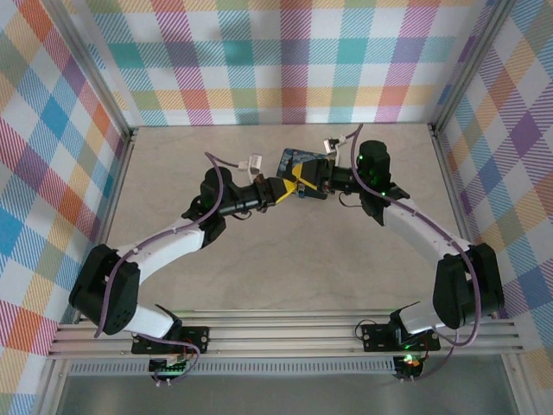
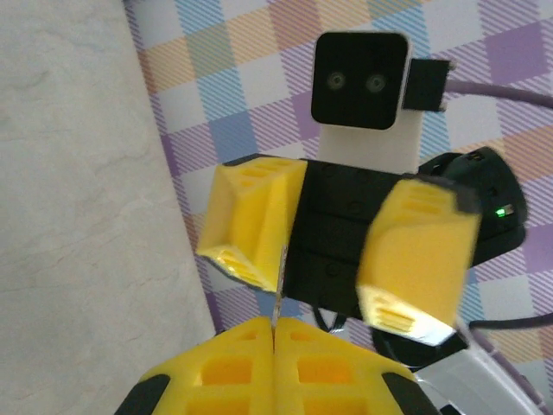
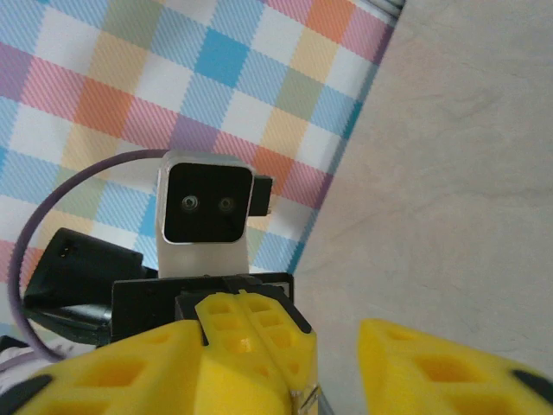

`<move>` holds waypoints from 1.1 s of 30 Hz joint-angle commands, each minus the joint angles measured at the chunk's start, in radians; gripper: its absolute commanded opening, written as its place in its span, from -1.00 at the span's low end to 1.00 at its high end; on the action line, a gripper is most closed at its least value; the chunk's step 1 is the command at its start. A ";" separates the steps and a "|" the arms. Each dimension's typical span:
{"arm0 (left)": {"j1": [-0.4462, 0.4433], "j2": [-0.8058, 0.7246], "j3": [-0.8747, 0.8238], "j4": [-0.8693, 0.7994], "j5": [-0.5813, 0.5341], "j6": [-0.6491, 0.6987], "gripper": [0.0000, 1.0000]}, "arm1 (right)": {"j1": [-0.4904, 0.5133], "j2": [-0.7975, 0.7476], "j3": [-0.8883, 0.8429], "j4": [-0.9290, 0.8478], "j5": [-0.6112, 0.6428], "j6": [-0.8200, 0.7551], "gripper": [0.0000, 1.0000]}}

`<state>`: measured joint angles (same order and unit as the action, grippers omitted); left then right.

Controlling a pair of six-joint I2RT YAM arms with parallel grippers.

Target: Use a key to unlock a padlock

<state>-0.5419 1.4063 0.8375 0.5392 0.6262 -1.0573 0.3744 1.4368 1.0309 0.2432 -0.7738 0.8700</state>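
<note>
Nearest the left wrist camera, your left gripper [image 2: 273, 333] has its yellow ribbed fingers pressed flat together. A thin pale sliver rises from their seam, and I read it as the tiny dark-grey metal key [image 2: 276, 294], pinched edge-on. Just beyond and facing it, your right gripper [image 2: 333, 255] is spread wide, with nothing between its yellow fingers but its own black palm.

So the key looks to be in hand, while inserting it and turning it are not yet done.

From above, the two grippers meet over the pale stone-look table [image 1: 259, 277], partly hiding the dark blue rectangular tin [image 1: 294, 158]. You cannot place the small blue-bodied padlock with any certainty. It may lie under that meeting point, covered by the fingers. Whether its shackle is closed cannot be told either.
</note>
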 commanded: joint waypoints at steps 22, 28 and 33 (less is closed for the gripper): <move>0.064 -0.015 0.188 -0.959 -0.148 0.612 -1.00 | 0.210 0.525 0.437 -0.681 0.916 -0.312 0.17; 0.068 0.033 0.219 -0.964 -0.119 0.633 -1.00 | 0.209 0.574 0.457 -0.599 1.033 -0.286 0.12; 0.075 0.061 0.227 -0.957 -0.101 0.642 -1.00 | 0.208 0.649 0.523 -0.618 1.050 -0.301 0.10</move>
<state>-0.4786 1.4548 1.0393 -0.4004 0.4965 -0.4438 0.5819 2.0460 1.5196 -0.3817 0.2302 0.5674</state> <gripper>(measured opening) 0.048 0.553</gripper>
